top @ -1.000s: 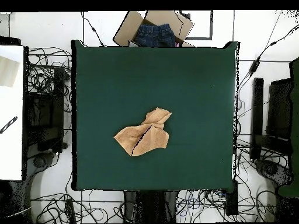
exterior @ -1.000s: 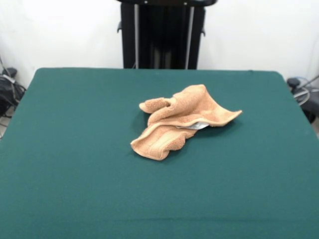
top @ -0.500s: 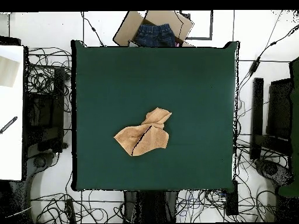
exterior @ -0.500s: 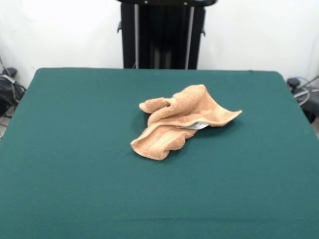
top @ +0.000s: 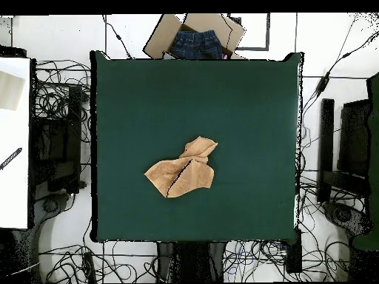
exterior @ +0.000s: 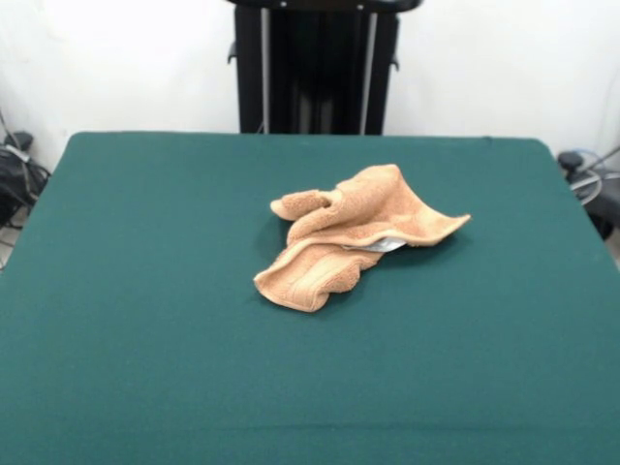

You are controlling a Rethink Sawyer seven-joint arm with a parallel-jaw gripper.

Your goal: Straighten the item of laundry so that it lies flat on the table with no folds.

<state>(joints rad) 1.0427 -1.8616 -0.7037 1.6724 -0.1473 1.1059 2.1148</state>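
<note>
A small tan terry-cloth towel [exterior: 354, 232] lies crumpled near the middle of the dark green table [exterior: 145, 368]. It is folded over itself, with a woven band along its near fold and a small white tag [exterior: 386, 246] peeking out at the right. In the overhead view the towel [top: 183, 171] sits slightly below the middle of the table [top: 244, 96]. The gripper does not show in either view; only the black pedestal [exterior: 315, 68] stands at the table's far side.
A cardboard box with blue jeans [top: 195, 38] sits beyond the table's top edge in the overhead view. Cables [top: 59, 96] and dark equipment [top: 340, 148] lie on the floor on both sides. A white surface [top: 13, 140] is at the left.
</note>
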